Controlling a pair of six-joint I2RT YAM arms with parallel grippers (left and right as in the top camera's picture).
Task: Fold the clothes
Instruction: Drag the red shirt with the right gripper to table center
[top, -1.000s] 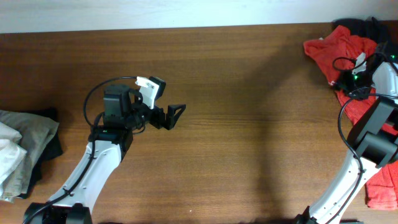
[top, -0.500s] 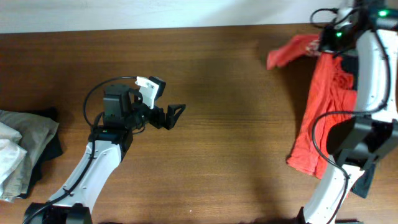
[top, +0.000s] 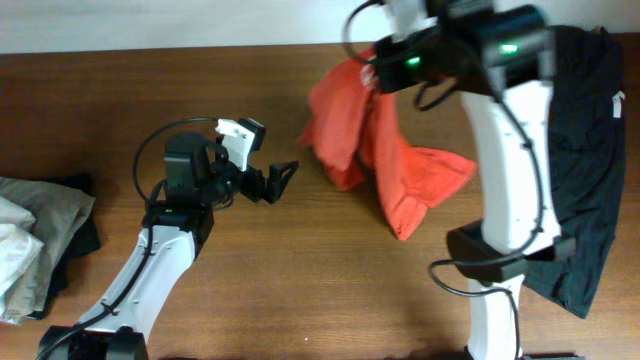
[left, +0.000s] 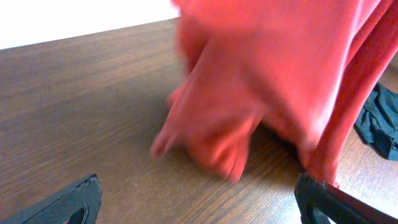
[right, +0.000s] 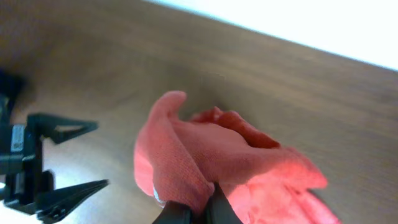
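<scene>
A red-orange T-shirt (top: 385, 150) hangs bunched from my right gripper (top: 372, 70) near the table's far middle, its lower end trailing on the wood. In the right wrist view the jaws (right: 198, 211) are shut on a fold of the shirt (right: 211, 149). My left gripper (top: 280, 180) is open and empty, just left of the shirt; its two fingertips (left: 199, 205) frame bare wood, with the shirt (left: 261, 93) close ahead. A black garment (top: 585, 150) lies at the right edge.
A pile of khaki, white and black clothes (top: 35, 240) lies at the table's left edge. The wooden table (top: 300, 290) runs to a white wall along the far side. My right arm (top: 515, 170) stretches across the right side.
My right gripper has swung left from the far right corner to the table's far middle, dragging the red-orange shirt with it. The black garment now shows. The left arm has not moved.
</scene>
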